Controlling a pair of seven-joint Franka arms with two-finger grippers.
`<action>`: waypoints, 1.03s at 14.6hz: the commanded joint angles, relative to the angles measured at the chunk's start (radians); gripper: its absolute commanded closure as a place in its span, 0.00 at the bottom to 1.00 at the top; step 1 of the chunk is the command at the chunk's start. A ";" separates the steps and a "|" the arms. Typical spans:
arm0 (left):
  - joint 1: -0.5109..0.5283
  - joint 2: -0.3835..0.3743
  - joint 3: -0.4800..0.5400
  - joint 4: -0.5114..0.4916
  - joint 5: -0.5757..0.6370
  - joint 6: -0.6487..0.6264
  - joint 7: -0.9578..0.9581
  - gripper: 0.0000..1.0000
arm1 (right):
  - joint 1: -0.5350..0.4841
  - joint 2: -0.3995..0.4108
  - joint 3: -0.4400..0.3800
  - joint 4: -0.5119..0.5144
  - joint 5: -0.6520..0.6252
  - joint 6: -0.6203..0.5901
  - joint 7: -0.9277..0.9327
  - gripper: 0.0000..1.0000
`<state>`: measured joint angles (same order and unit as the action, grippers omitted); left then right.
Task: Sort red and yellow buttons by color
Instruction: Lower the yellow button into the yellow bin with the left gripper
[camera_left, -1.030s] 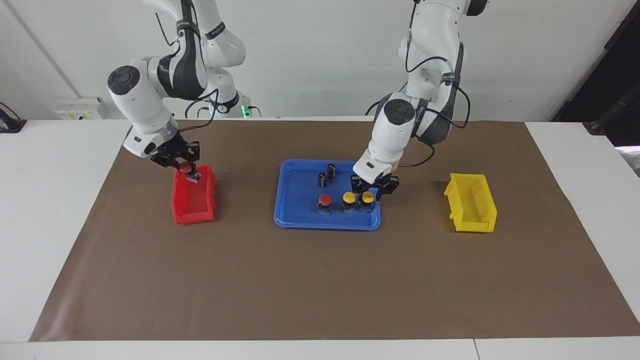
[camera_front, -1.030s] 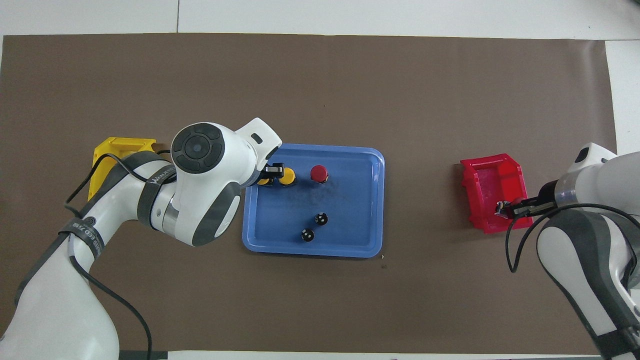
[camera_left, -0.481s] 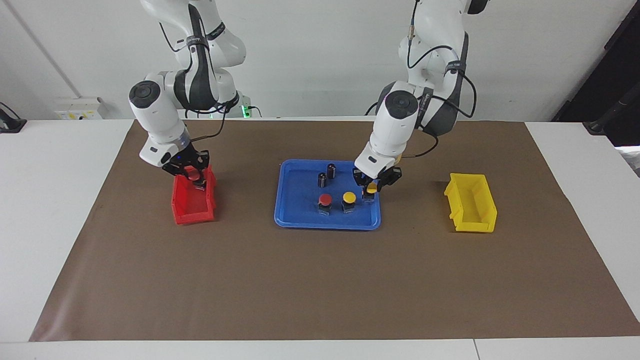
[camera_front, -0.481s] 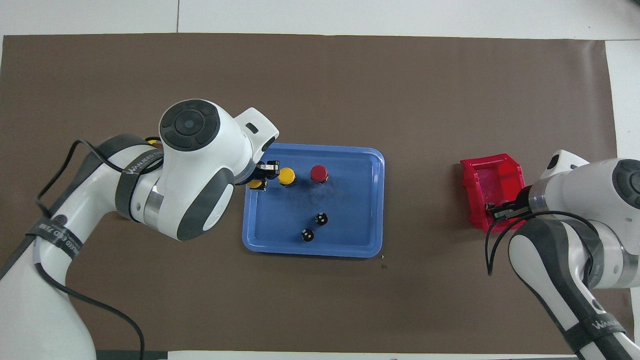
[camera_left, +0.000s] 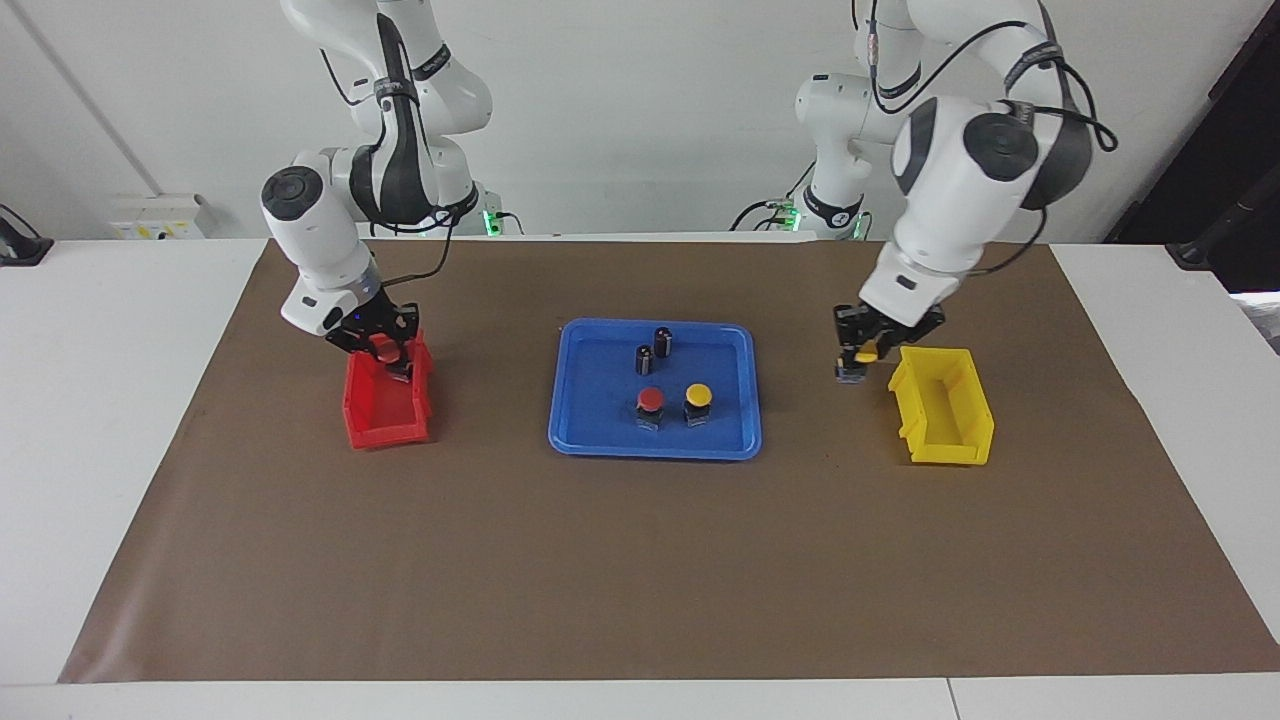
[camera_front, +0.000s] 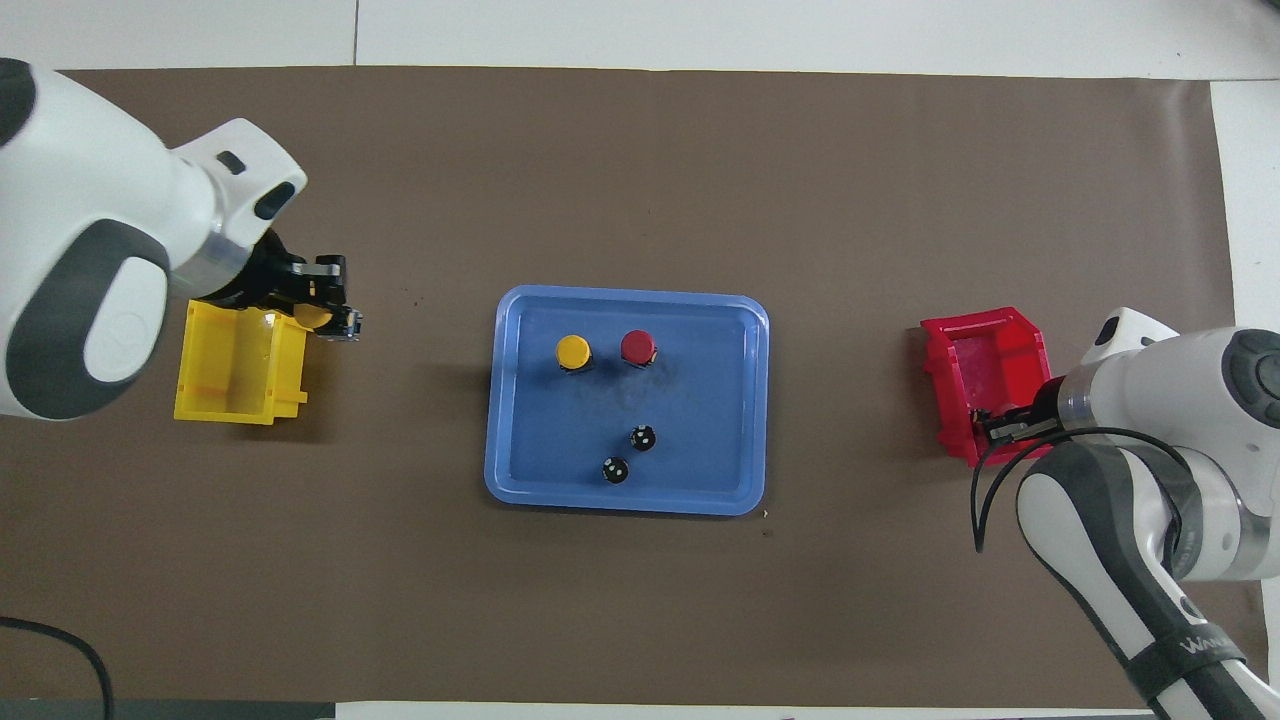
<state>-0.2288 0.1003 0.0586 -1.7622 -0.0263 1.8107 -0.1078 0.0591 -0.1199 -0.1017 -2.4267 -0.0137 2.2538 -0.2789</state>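
Four push-buttons in view, each a round cap on a black-and-silver boxy base. Two stand upright side by side on the blue tray (camera_left: 590, 440) in the middle of the brown-papered surface (camera_left: 640, 580): one red-capped button (camera_left: 650, 401) and one yellow-capped button (camera_left: 698, 396), at the tray edge farther from the robots. Two dark capless cylinders (camera_left: 653, 351) upright on the same tray, nearer the robots.

Left tool (camera_left: 858, 355) pinching a second yellow button (camera_left: 864, 356), tilted, in the air just beside the yellow bin (camera_left: 945, 440) at the left arm's end, over the brown paper at the bin's tray-side rim. Base of that button mostly masked by the fingers.

Right tool (camera_left: 385, 350) pressed onto a second red button (camera_left: 383, 347), over the robot-side end of the red bin (camera_left: 385, 425). Only the cap's top shows; base hidden between fingers and bin wall. In the overhead view, cap hardly distinguishable from the red bin.
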 joint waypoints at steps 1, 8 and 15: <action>0.098 -0.004 -0.013 -0.046 0.043 0.068 0.092 0.99 | -0.015 -0.004 0.005 -0.017 -0.014 0.027 0.018 0.83; 0.161 -0.063 -0.011 -0.246 0.045 0.197 0.178 0.98 | -0.010 -0.004 0.005 -0.019 -0.014 0.020 0.021 0.46; 0.183 -0.090 -0.013 -0.390 0.049 0.320 0.189 0.98 | 0.004 0.032 0.014 0.203 -0.006 -0.176 0.030 0.34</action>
<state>-0.0599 0.0517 0.0578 -2.1018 0.0006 2.0874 0.0722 0.0596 -0.1175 -0.0993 -2.3428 -0.0138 2.1689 -0.2720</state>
